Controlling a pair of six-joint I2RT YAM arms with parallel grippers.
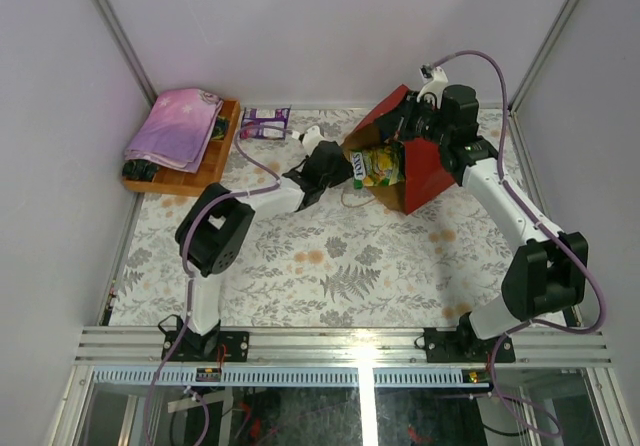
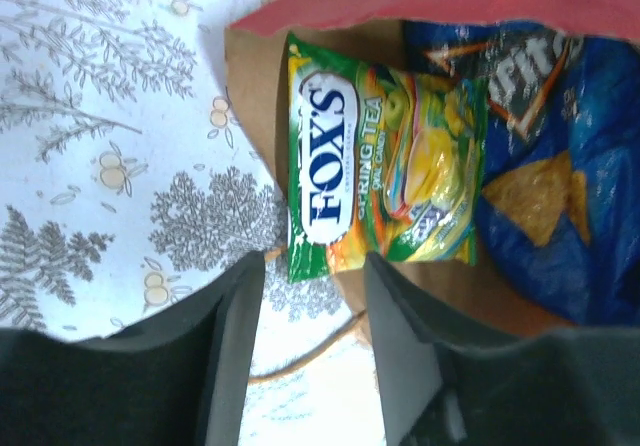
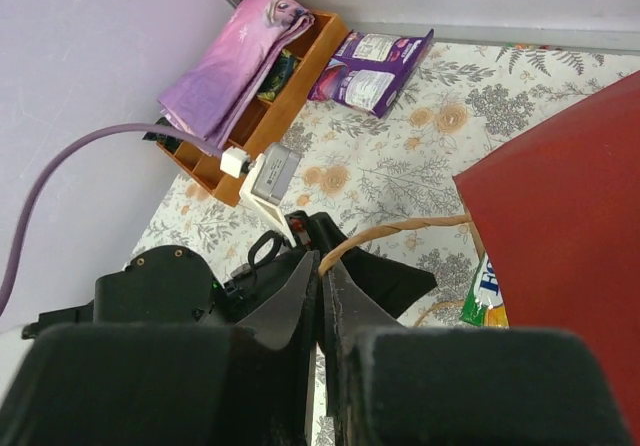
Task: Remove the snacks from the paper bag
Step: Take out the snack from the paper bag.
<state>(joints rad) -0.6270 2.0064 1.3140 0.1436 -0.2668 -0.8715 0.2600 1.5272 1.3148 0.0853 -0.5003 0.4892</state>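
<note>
Paper bag: the red paper bag (image 1: 425, 166) lies on its side at the far right of the table (image 1: 330, 266), with its mouth toward the left arm and the brown inside showing.
Snacks in the bag: a green-yellow Fox's packet (image 2: 380, 166) lies flat in the mouth, and a blue Doritos bag (image 2: 560, 186) is deeper inside, touching it.
Snack outside: one purple-white packet (image 1: 265, 123) lies on the table at the far edge, just beside the wooden tray (image 1: 215, 161).
Left gripper: the left gripper (image 2: 312, 264) is partly open and has hold of nothing. Its fingertips are at the near edge of the Fox's packet.
Right gripper: the right gripper (image 3: 322, 261) is closed – the thin cord handle (image 3: 400, 228) of the bag is pinched between its fingers.
Tray: it carries a folded pink-purple cloth (image 1: 178, 126).
</note>
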